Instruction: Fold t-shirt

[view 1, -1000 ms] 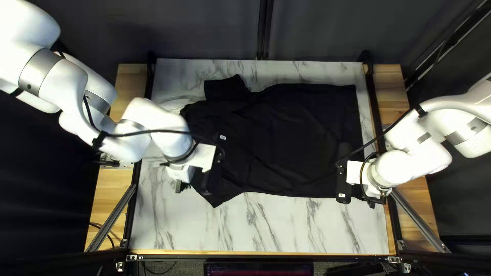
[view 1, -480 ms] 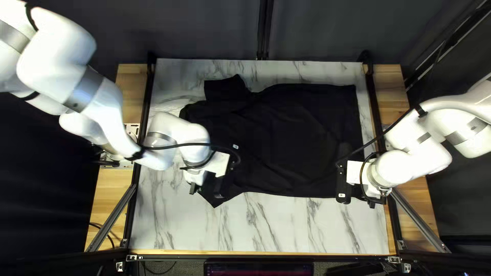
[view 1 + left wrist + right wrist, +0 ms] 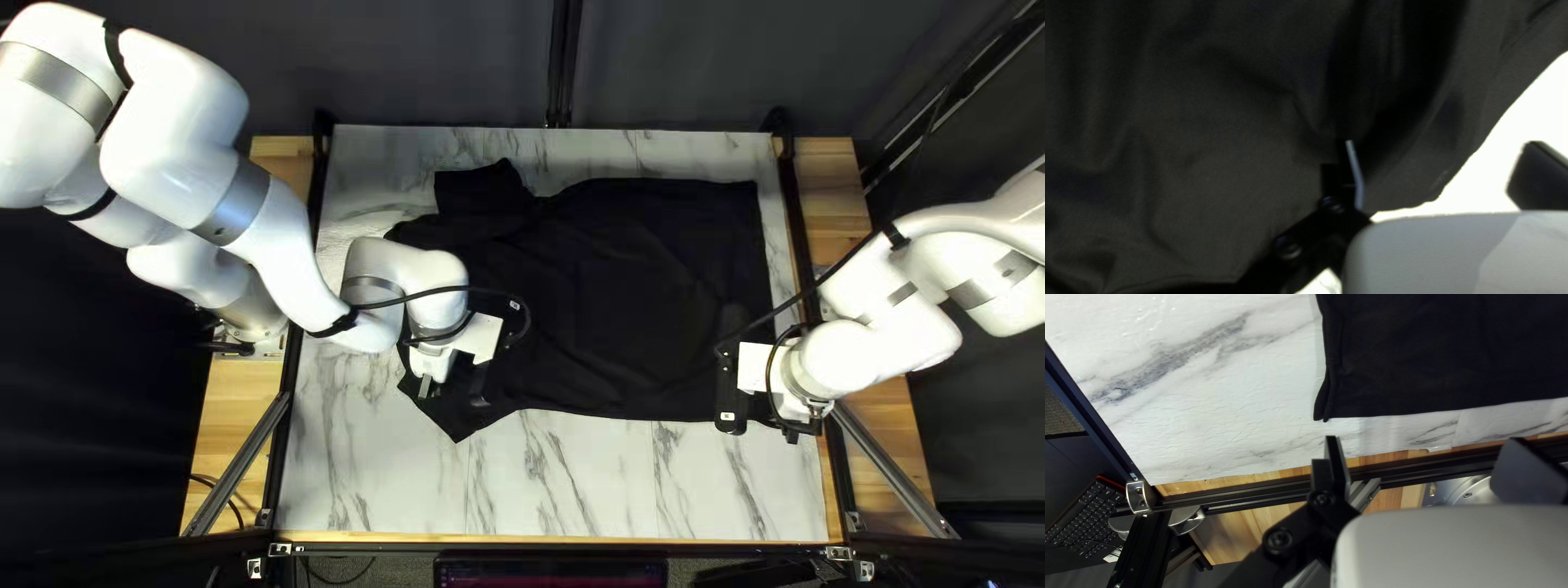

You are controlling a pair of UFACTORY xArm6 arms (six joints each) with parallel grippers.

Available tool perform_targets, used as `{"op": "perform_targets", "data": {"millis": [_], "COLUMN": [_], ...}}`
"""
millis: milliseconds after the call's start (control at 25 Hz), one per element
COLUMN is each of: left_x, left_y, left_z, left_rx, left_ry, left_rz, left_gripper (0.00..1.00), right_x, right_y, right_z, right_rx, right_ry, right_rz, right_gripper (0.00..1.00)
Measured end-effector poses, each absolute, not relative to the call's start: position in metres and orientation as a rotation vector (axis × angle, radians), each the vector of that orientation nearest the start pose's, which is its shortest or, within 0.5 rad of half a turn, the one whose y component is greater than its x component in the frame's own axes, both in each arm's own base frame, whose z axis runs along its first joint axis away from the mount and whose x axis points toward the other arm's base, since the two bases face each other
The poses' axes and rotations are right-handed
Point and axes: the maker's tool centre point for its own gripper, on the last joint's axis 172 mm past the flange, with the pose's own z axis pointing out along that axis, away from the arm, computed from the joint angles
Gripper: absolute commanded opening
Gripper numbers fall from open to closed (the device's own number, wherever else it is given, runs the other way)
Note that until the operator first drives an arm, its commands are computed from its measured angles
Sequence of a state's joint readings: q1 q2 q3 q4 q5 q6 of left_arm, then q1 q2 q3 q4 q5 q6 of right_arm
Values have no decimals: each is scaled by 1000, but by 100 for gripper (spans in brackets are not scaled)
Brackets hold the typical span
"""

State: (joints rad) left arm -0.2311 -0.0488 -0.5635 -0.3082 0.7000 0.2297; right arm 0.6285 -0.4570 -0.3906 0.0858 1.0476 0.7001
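Note:
The black t-shirt (image 3: pixel 642 294) lies spread with creases, one sleeve (image 3: pixel 492 191) toward the far edge and another pointed part (image 3: pixel 452 423) toward the near edge. Over that near part is my left gripper (image 3: pixel 453 392). In the left wrist view, my left gripper (image 3: pixel 1437 170) stands open; one finger is over the cloth (image 3: pixel 1208 136), the other over white table surface. My right gripper (image 3: pixel 762 425) is by the shirt's near right corner. In the right wrist view, my right gripper (image 3: pixel 1426 464) is open and holds nothing, with the shirt's corner (image 3: pixel 1350 397) ahead.
White marbled table surface (image 3: pixel 566 479) borders the shirt. Black rails run along the table sides, with wooden strips (image 3: pixel 234 436) beyond them. The right wrist view also shows a metal bracket (image 3: pixel 1140 496) and a keyboard (image 3: pixel 1091 517) beyond the table's corner.
My left arm has moved rightward in the top left view, carrying its gripper further over the shirt's near left part. The right arm and the shirt look unchanged.

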Motion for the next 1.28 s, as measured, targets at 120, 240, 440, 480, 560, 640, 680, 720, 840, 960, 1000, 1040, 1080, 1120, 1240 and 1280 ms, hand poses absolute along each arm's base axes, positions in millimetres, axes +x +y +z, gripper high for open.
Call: {"op": "perform_targets", "data": {"millis": [120,240,440,480,560,640,680,720,840,960,1000,1040,1080,1120,1240,1280], "left_x": [338,338,340,341,342,342,342,342,343,342,342,342,342,342,342,342], "left_y": [-119,-124,-139,-143,-151,-158,-160,-162,-163,-162,-161,-160,-159,-159,-157,-157], "left_z": [45,47,60,64,71,76,78,80,81,81,80,80,80,80,81,81], "left_rx": [-3312,-3312,-3298,-3293,-3281,-3270,-3266,-3261,-3253,-3249,-3248,-3248,-3248,-3248,-3248,-3248], "left_ry": [363,364,353,351,346,341,338,336,329,323,322,322,322,323,326,327], "left_rz": [146,142,125,122,115,109,107,104,101,100,99,99,98,98,96,96], "left_gripper": [0,0,0,0,0,0,0,0,0,0,0,0,0,0,0,0], "right_x": [194,194,194,194,194,194,194,194,197,199,200,200,200,200,199,197], "right_y": [162,162,162,162,162,162,162,161,163,167,168,169,170,171,174,174], "right_z": [99,99,99,99,99,99,99,99,95,90,88,86,84,82,75,71], "right_rx": [-3188,-3188,-3188,-3188,-3188,-3188,-3188,-3190,-3193,-3202,-3207,-3213,-3219,-3225,-3246,-3253], "right_ry": [195,194,194,194,194,194,194,190,161,125,117,112,110,112,135,147], "right_rz": [321,321,321,321,321,321,321,317,285,261,254,249,244,243,250,256], "right_gripper": [100,100,100,100,100,100,100,100,100,100,100,100,100,100,100,100]}}
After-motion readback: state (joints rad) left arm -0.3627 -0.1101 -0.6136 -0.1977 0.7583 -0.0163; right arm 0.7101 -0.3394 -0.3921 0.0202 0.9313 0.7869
